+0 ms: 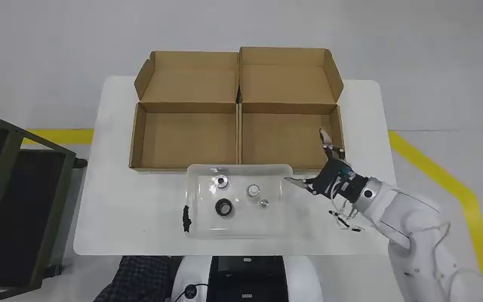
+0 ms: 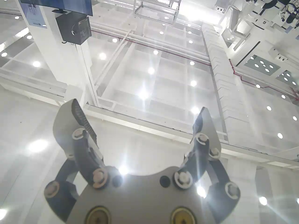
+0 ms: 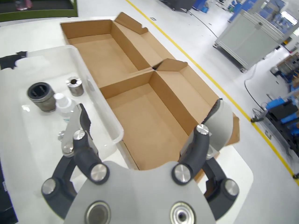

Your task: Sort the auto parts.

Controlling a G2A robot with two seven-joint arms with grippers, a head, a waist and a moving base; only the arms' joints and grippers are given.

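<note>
A clear plastic tray (image 1: pixel 198 175) near the table's front holds a black linear bearing (image 1: pixel 223 208), a metal bushing (image 1: pixel 220 181), a small white bottle (image 1: pixel 254 190) and a small metal piece (image 1: pixel 265 202). Behind it stand two open cardboard boxes, the left box (image 1: pixel 185 140) and the right box (image 1: pixel 287 140), both with bare floors. My right gripper (image 1: pixel 306 157) is open just right of the tray, over the right box's front corner. In the right wrist view this gripper (image 3: pixel 149 106) spans the right box (image 3: pixel 149 108), with the bearing (image 3: pixel 42 96), bushing (image 3: pixel 74 86) and bottle (image 3: pixel 63 103) beside one finger. My left gripper (image 2: pixel 139 107) is open, holds nothing and faces the ceiling.
A black scrap (image 1: pixel 186 219) clings to the tray's left front rim. A dark green cart (image 1: pixel 30 211) stands off the table's left side. White tabletop (image 1: pixel 113 196) lies bare left of the tray and boxes.
</note>
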